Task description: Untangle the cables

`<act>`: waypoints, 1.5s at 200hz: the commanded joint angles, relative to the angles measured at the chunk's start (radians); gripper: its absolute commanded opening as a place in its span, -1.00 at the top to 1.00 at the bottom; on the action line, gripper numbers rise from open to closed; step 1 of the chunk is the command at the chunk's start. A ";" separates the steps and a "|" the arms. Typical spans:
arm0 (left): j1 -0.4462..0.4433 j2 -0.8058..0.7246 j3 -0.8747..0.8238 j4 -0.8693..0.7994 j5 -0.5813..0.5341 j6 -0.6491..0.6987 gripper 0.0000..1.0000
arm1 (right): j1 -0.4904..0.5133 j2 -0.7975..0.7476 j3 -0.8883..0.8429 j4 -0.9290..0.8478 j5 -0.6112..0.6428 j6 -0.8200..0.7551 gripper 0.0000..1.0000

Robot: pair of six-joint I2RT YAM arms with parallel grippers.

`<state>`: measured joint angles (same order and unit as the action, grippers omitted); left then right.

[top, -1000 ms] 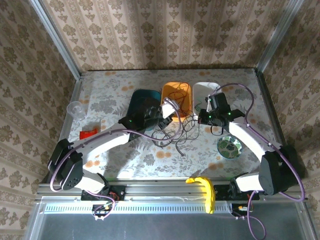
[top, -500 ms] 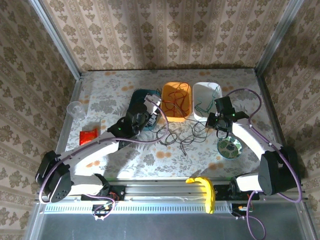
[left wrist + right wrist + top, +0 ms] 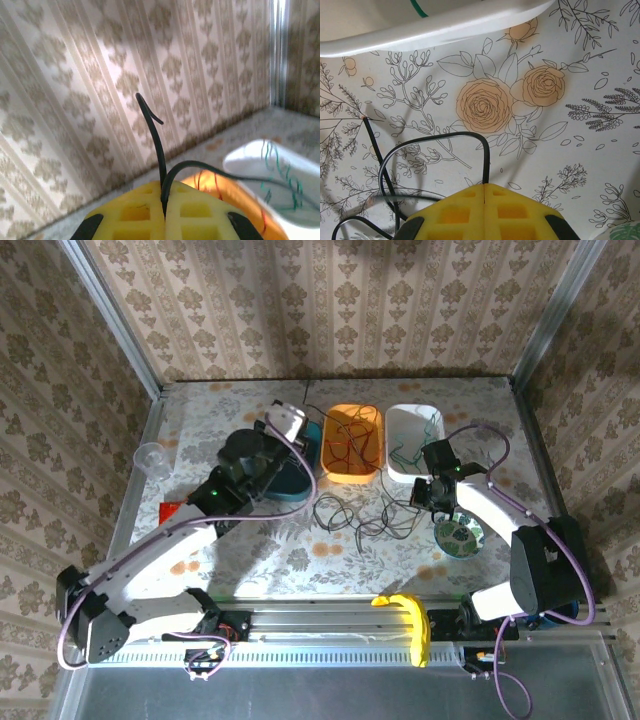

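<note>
The left end effector (image 3: 164,210), raised to the left of the orange bin (image 3: 349,477), is pinched together on a black cable (image 3: 159,145). The right end effector (image 3: 484,192), low over the counter (image 3: 580,125) to the right of that bin, is clamped on a black cable loop (image 3: 487,165). The tangled black cables (image 3: 345,512) lie just in front of the orange bin. A red cable (image 3: 352,435) sits inside it, and a green cable (image 3: 408,448) in the white bin (image 3: 400,410) beside it.

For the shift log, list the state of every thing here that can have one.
left gripper, shut on a black cable.
right gripper, shut on a black cable.
black cables, tangled on the table.
orange bin, holds red cable.
white bin, holds green cable.
clear cup, upright.
</note>
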<state>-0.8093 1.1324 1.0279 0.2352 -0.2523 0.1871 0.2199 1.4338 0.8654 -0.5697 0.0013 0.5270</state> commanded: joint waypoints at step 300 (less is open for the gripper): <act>0.062 0.127 0.121 -0.276 0.628 -0.125 1.00 | 0.213 -0.298 0.105 0.394 -0.419 -0.191 0.06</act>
<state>-0.7509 1.2633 1.1606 -0.0391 0.3340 0.0967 0.4271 1.0790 0.9390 -0.1894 -0.4572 0.3553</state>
